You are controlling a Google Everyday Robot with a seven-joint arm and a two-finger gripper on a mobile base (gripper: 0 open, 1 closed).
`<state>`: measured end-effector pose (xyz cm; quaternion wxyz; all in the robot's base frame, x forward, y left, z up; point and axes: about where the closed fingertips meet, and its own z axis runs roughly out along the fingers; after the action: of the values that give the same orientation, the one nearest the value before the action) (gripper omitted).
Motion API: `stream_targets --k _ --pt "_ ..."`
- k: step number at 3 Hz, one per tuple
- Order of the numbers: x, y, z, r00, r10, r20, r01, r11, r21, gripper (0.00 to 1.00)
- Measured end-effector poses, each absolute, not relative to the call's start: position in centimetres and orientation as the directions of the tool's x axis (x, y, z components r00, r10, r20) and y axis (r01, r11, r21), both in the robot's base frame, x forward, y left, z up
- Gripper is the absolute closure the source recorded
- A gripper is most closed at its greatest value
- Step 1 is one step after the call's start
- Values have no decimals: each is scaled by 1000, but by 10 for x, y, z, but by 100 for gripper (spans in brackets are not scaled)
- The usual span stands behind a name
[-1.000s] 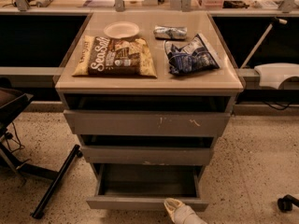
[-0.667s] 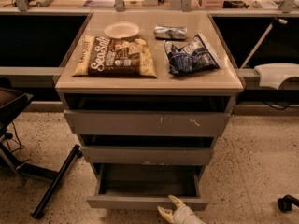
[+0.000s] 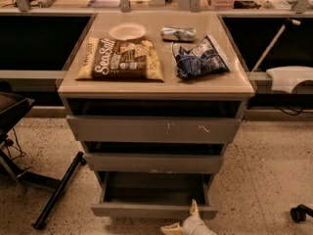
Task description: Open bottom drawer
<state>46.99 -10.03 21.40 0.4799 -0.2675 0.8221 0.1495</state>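
The bottom drawer [image 3: 154,210] of a grey three-drawer cabinet stands pulled out, showing its shallow grey tray [image 3: 156,190] inside. Its plain flat front faces me near the lower edge of the view. My gripper [image 3: 182,218] is just in front of that drawer front, right of its centre, at the very bottom of the frame. One pale finger [image 3: 194,209] points up across the front to its top edge and another lies out to the left. The fingers are spread apart and hold nothing. The two upper drawers [image 3: 154,129] are also slightly out.
On the cabinet top [image 3: 230,84] lie a brown SeaSalt chip bag [image 3: 120,58], a white plate [image 3: 127,31], a blue snack bag [image 3: 199,58] and a small silver packet [image 3: 178,33]. A black chair base [image 3: 51,192] stands on the speckled floor at left, a caster [image 3: 299,213] at right.
The gripper has barely moved, and its fingers have spread apart. The drawer stays pulled out.
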Motion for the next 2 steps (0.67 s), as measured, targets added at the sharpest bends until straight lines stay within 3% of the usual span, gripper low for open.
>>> stream_targets --k 2 --pt "498 -106 211 -419 -489 -765 -667 738 -106 0"
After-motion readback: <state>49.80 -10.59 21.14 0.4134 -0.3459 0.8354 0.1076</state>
